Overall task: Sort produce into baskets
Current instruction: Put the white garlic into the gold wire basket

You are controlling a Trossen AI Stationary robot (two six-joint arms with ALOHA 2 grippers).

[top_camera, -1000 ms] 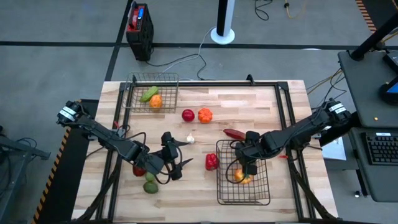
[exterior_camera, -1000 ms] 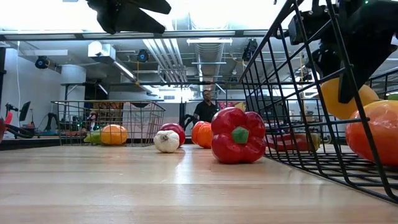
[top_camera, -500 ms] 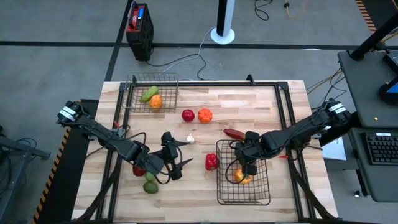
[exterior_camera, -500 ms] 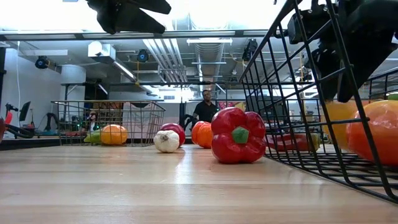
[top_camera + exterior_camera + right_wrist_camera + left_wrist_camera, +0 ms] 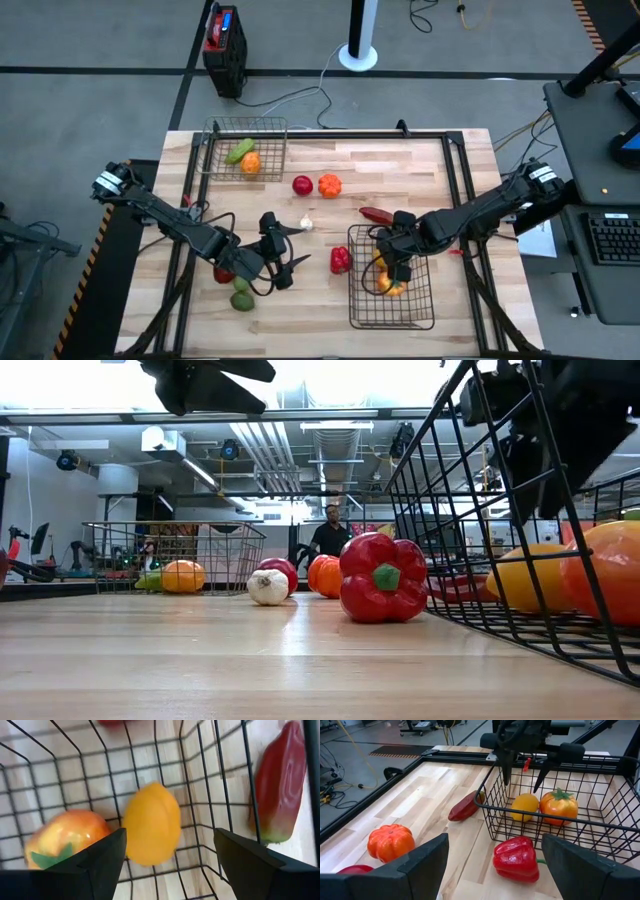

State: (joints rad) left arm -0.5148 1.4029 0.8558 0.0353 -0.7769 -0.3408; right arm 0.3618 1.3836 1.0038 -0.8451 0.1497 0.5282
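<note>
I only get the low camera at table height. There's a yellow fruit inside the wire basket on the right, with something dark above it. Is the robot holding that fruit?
Observer: No. The left wrist view shows the right gripper above the yellow fruit with its jaws open; the fruit lies loose on the basket floor.
Operator: What's the orange thing next to it?
Observer: Seen from that side, it is an orange tomato-like piece with a green stem on top, in the same basket.
Operator: And where's the other arm?
Observer: From above, the left gripper hovers over bare table, jaws open and empty, pointing toward the red pepper.
</note>
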